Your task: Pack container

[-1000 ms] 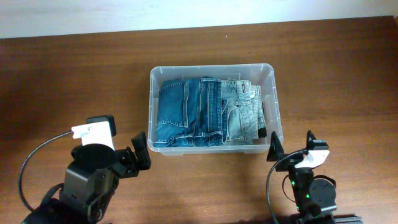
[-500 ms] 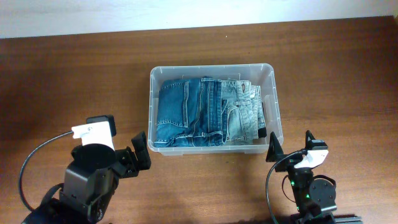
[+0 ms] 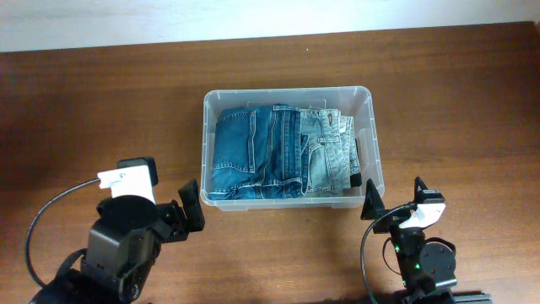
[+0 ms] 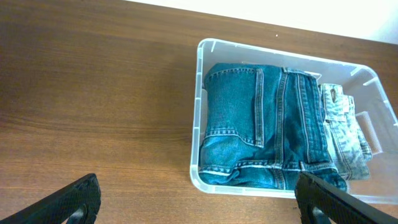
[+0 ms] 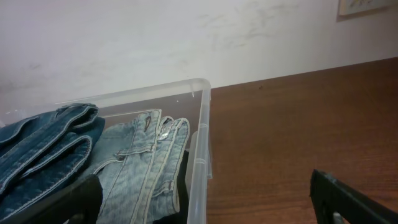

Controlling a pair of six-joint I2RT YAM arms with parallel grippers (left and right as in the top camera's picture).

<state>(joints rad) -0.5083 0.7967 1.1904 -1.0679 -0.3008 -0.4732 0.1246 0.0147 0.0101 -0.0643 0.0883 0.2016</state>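
At the middle of the brown wooden desk (image 3: pixel 101 110) sits the large clear plastic rectangular container (image 3: pixel 369 143), upright and open-topped. A folded pair of dark blue denim jeans (image 3: pixel 253 152) fills its left and middle part. A folded pair of pale, washed-out blue jeans (image 3: pixel 325 152) lies touching them along the right side.

Nothing loose shows on the desk around the bin, and no lid is in view, so the packing step looks finished or nearly so. Any further move would call for a new item to be brought in, and only a narrow gap by the right wall remains.

Just off the container's near left corner rests the left pincer (image 3: pixel 189 207), fingers spread wide and empty. Near the near right corner the right pincer (image 3: pixel 394 201) is likewise spread and holds nothing. Neither touches the bin, and nothing blocks its open top.
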